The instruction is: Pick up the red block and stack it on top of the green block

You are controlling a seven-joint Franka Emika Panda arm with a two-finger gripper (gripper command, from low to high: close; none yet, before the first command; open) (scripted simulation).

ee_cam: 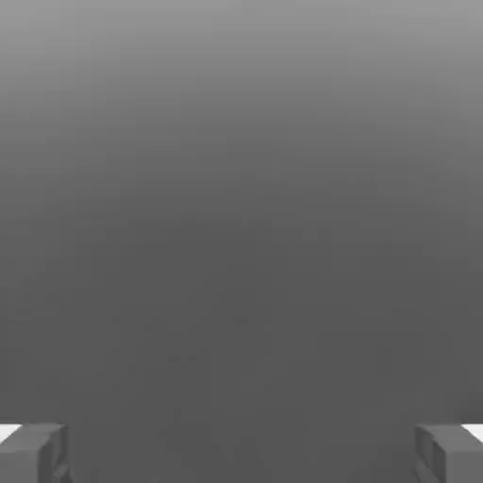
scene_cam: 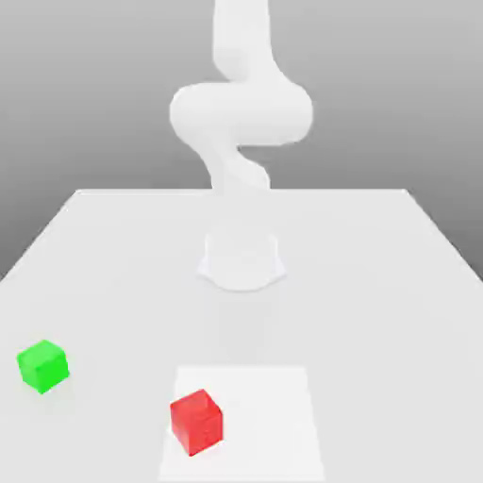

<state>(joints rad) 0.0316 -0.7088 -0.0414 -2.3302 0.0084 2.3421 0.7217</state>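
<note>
The red block sits near the table's front edge on a lighter white square patch. On the exterior view's left, apart from it, the green block rests on the table. The white arm rises from its base at the table's middle and bends upward past the top of the exterior view. In the hand view my gripper is open: its two grey fingertips stand far apart with nothing between them, facing a plain grey background.
The white table spreads wide around the arm's base. Its far edge runs behind the base, and its side edges slant out toward the front.
</note>
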